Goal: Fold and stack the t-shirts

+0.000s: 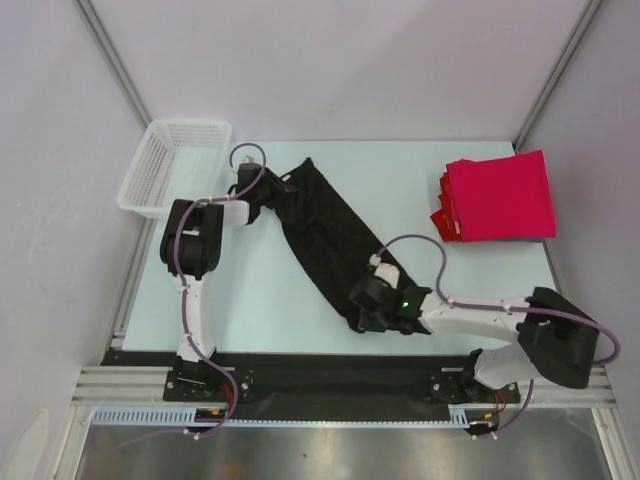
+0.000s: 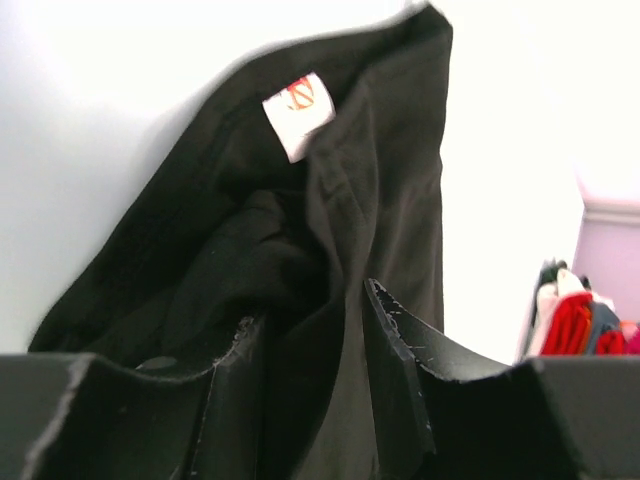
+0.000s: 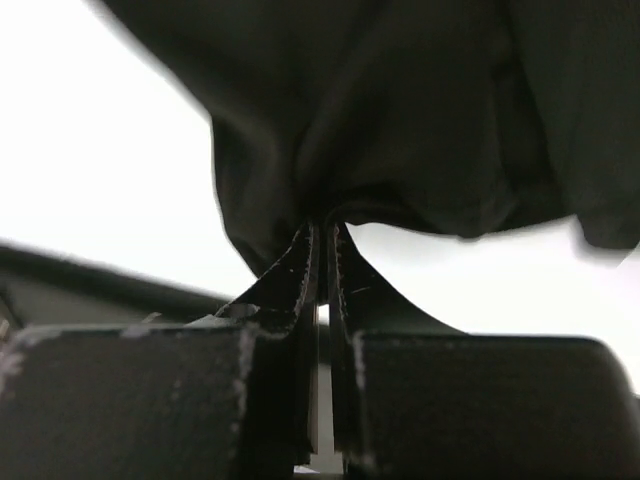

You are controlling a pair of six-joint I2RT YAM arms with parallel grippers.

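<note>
A black t-shirt (image 1: 325, 235) stretches in a rumpled diagonal across the table (image 1: 260, 290), left gripper (image 2: 305, 310) part open at its collar end, right gripper (image 3: 322, 235) pinched on its near end. Folded red t-shirts (image 1: 500, 195) sit far right, white mesh basket (image 1: 150, 180) far left.

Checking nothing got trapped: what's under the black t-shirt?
The black t-shirt stretches between the left gripper and the right gripper, only the right one shut on it. Pale table shows beside it; the strip directly beneath is covered by the cloth.
</note>
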